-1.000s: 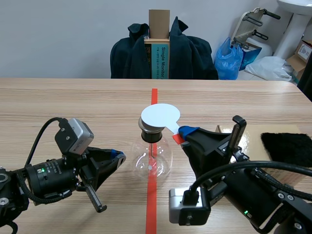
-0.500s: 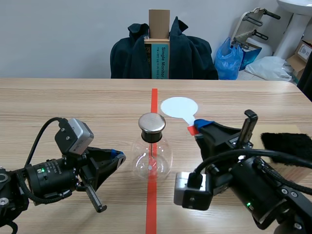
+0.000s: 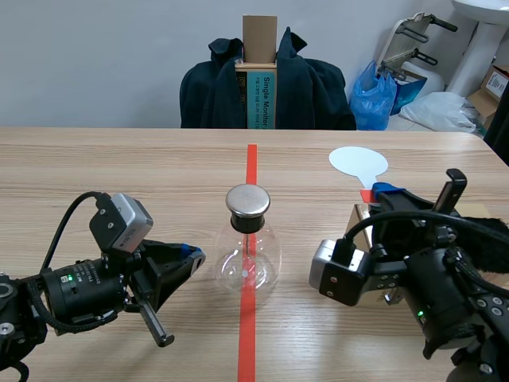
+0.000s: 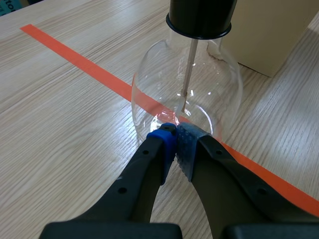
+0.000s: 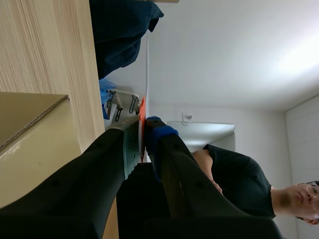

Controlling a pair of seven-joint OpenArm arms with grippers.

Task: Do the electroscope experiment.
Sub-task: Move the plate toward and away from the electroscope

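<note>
1. Black left arm is lying low on the wooden table [image 3: 119, 167], and its left gripper [image 3: 189, 255] is pointing toward the middle of the table. The left wrist view is showing this gripper [image 4: 174, 142] with both padded tips pressed together and nothing between them, just at the foot of the flask; actual contact with the glass cannot be confirmed.
2. The glass flask [image 3: 248, 267] is standing upright at the table's middle, directly on the red tape line [image 3: 247, 338]. It is carrying a round metal cap [image 3: 248, 200] on a dark neck. In the left wrist view a thin rod [image 4: 188, 69] is hanging from the cap [image 4: 201, 17] down into the clear bulb [image 4: 164, 74], and the tape line [image 4: 75, 55] is passing under the flask.
3. The right gripper [image 3: 380, 192] is standing raised, right of the flask and well apart from it. It is clamping the red handle [image 3: 366, 195] of a white paddle [image 3: 359, 161]; the paddle's round disc is sitting above the fingertips, toward the far side of the table. In the right wrist view the two fingers [image 5: 124, 144] are pinching the handle's thin orange-red edge [image 5: 142, 117].
4. A beige box [image 3: 358, 223] is resting on the table under the right arm, also showing beyond the flask in the left wrist view [image 4: 269, 30].
5. A dark jacket [image 3: 314, 87] is hanging over a chair behind the table.
</note>
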